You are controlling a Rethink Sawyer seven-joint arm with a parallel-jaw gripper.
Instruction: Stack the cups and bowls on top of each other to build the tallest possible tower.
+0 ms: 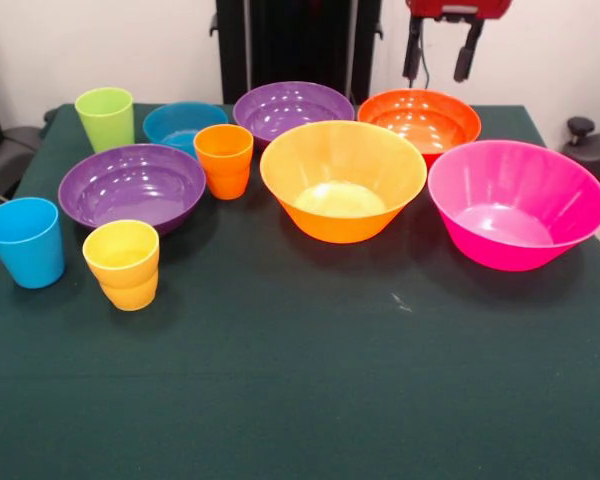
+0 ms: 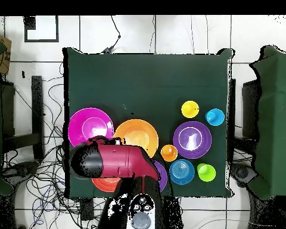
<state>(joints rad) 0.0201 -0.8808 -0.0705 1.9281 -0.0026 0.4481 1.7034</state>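
All cups and bowls stand apart on the green table [image 1: 300,400]; no pile shows. Left: lime green cup [image 1: 105,118], blue cup [image 1: 25,242], yellow cup [image 1: 123,264], orange cup [image 1: 223,160], a purple bowl [image 1: 132,186], small blue bowl [image 1: 180,125]. Behind: second purple bowl [image 1: 292,108], red-orange bowl [image 1: 418,120]. Middle: wide orange bowl [image 1: 342,180]. Right: wide pink bowl [image 1: 515,203]. My gripper [image 1: 440,60] hangs open and empty above the gap between the pink and orange bowls. In the overhead view the red arm [image 2: 115,162] hides the red-orange bowl and part of a purple one.
The black pedestal [image 1: 295,45] stands behind the table. Other green-covered tables [image 2: 276,119] flank it on both sides, with cables on the floor [image 2: 44,119]. The table's half away from the robot [image 2: 145,77] holds bare cloth.
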